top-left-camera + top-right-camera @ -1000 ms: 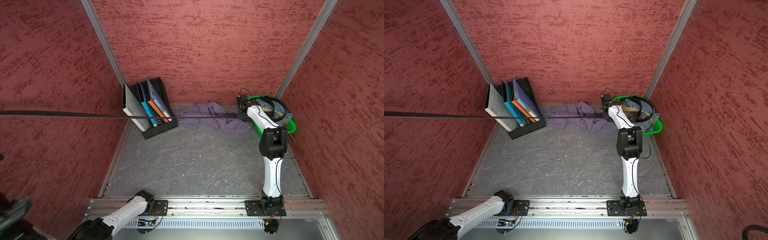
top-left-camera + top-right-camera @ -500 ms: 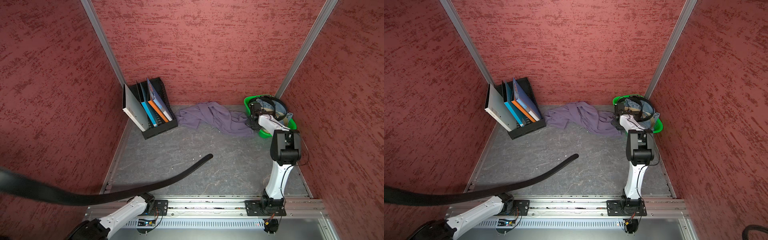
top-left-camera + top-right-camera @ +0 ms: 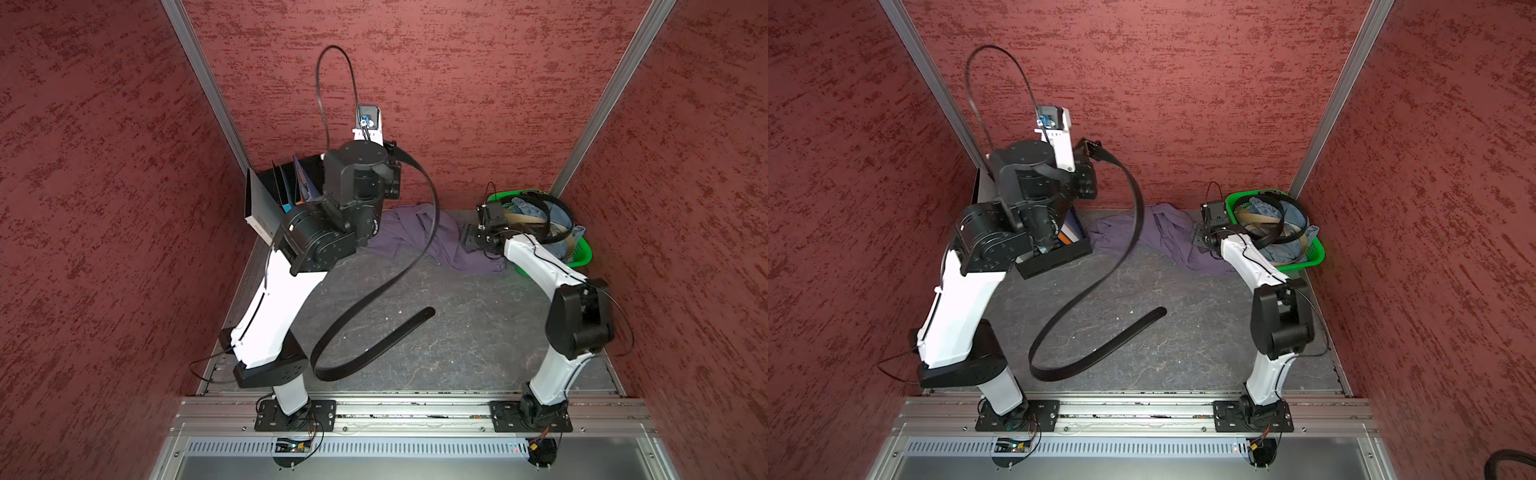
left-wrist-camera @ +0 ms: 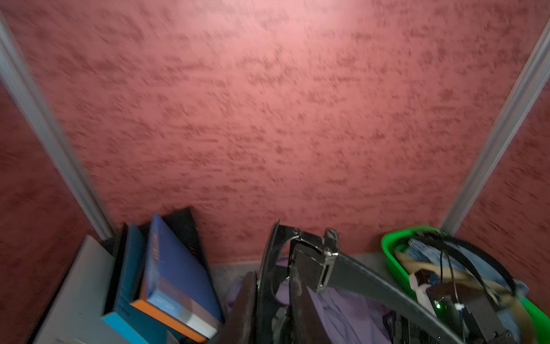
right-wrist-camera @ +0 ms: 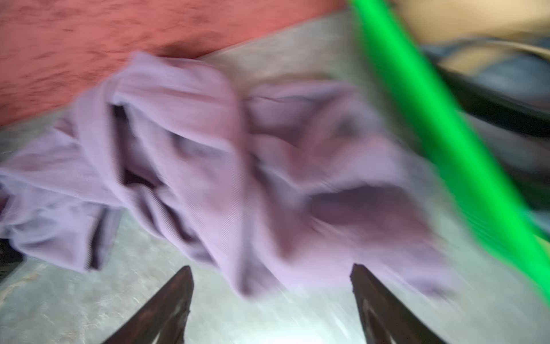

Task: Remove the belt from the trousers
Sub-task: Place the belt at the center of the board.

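**Left wrist view.** The left fingers are pinched together on the belt right beside its buckle, low in the centre of the frame. The strap runs off to the lower right. The hold is on a short stretch next to hard metal, so a sharp jerk could well let it slide out. The trousers show purple underneath. The green basket at lower right holds other dark straps, and a belt dropped there would be hard to tell from them.

**Right wrist view.** The picture is blurred. The right fingers stand wide apart at the bottom edge with nothing between them. The crumpled trousers fill the middle of the frame on the bench, and the basket rim cuts across the right. Fingers this wide and this close could hook a fold or the rim and drag it.

**Top views.** In both top views the belt hangs from the raised left arm at upper centre. It curves down across the trousers, loops low near that arm's base and ends with its tip mid-bench, apart from the fabric. It looks clear of the trousers. The long loose tail is the danger: a swing could whip the file rack or snag on the arm's base, and lowering it over the trousers would tangle them again.
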`<state>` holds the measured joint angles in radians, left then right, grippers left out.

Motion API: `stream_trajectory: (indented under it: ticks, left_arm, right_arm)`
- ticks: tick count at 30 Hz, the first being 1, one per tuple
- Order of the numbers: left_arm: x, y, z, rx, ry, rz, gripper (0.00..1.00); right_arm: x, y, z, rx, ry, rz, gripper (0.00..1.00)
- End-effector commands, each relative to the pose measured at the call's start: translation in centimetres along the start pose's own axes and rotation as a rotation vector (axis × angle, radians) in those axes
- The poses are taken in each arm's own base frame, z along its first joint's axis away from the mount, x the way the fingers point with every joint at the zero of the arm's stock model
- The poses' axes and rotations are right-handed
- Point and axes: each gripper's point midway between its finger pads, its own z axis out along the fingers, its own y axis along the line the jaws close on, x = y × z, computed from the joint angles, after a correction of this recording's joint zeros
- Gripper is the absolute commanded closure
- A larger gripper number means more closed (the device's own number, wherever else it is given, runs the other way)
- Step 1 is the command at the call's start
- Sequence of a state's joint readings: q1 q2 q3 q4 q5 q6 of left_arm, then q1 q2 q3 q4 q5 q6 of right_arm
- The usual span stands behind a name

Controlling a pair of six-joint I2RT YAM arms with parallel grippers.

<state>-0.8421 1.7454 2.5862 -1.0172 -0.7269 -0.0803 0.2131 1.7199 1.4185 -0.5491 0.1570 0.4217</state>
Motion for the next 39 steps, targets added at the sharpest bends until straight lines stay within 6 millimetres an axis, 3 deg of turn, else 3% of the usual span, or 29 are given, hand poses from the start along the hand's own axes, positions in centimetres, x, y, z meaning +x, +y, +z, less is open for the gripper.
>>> stream_trajectory:
  ticks: [1,4,5,7,10,13,17,22,23,25,26,27,29,30,31,32,36,39]
  left_arm:
    - [4.3,0.5,-0.1,0.176,0.219,-0.269,0.99]
    - [10.3,0.3,4.1,0.203,0.354,-0.360,0.99]
    - [12.0,0.7,5.3,0.196,0.392,-0.382,0.99]
    - [15.8,1.0,8.3,0.191,0.485,-0.416,1.00]
    - [19.3,0.2,11.7,0.206,0.560,-0.411,1.00]
    - [22.4,-1.7,14.2,0.253,0.643,-0.423,1.00]
    - [26.9,-3.9,16.1,0.307,0.737,-0.425,1.00]
    - [32.0,-2.8,17.1,0.286,0.810,-0.440,0.98]
    - [33.1,-1.9,17.2,0.256,0.825,-0.439,0.92]
    - [34.8,0.2,17.4,0.186,0.838,-0.433,0.65]
    - [35.7,1.5,17.6,0.144,0.844,-0.420,0.45]
    - [36.8,2.6,17.8,0.110,0.859,-0.410,0.00]
    - [38.3,4.5,18.4,0.063,0.885,-0.420,0.00]
    - [38.6,5.4,18.6,0.040,0.877,-0.414,0.00]
    - [38.6,6.1,18.6,0.018,0.858,-0.396,0.00]
    - [38.0,6.9,18.3,-0.010,0.828,-0.373,0.00]
    - [32.6,9.8,16.1,-0.081,0.640,-0.269,0.00]
    - [28.9,13.6,13.0,-0.226,0.514,-0.188,0.00]
  right_arm:
    - [-3.5,-1.1,-6.6,-0.014,-0.198,0.082,0.14]
    - [-2.8,-0.4,-8.3,-0.056,-0.179,0.043,0.14]
    - [-2.8,0.3,-9.6,-0.099,-0.189,0.021,0.15]
    - [-1.5,1.7,-10.3,-0.175,-0.145,-0.016,0.18]
    - [0.9,3.1,-10.7,-0.240,-0.093,-0.059,0.18]
    - [2.9,2.7,-10.3,-0.217,-0.037,-0.085,0.18]
    - [4.4,1.7,-10.3,-0.171,-0.012,-0.104,0.18]
    - [6.0,1.1,-9.4,-0.139,0.033,-0.130,0.18]
    - [6.3,1.0,-9.1,-0.132,0.045,-0.136,0.18]
    - [7.0,1.0,-8.2,-0.126,0.077,-0.146,0.18]
    - [7.5,1.2,-7.6,-0.135,0.096,-0.153,0.18]
    - [8.0,1.4,-7.0,-0.139,0.119,-0.155,0.17]
    - [8.5,1.7,-5.9,-0.147,0.135,-0.151,0.16]
    - [8.2,1.7,-5.7,-0.144,0.120,-0.148,0.15]
    - [7.8,1.4,-5.4,-0.126,0.094,-0.141,0.03]
    - [7.1,0.9,-5.3,-0.096,0.048,-0.133,0.01]
    - [2.8,-4.1,-7.5,0.181,-0.197,-0.097,0.01]
    - [0.9,-8.2,-9.8,0.398,-0.336,-0.064,0.01]
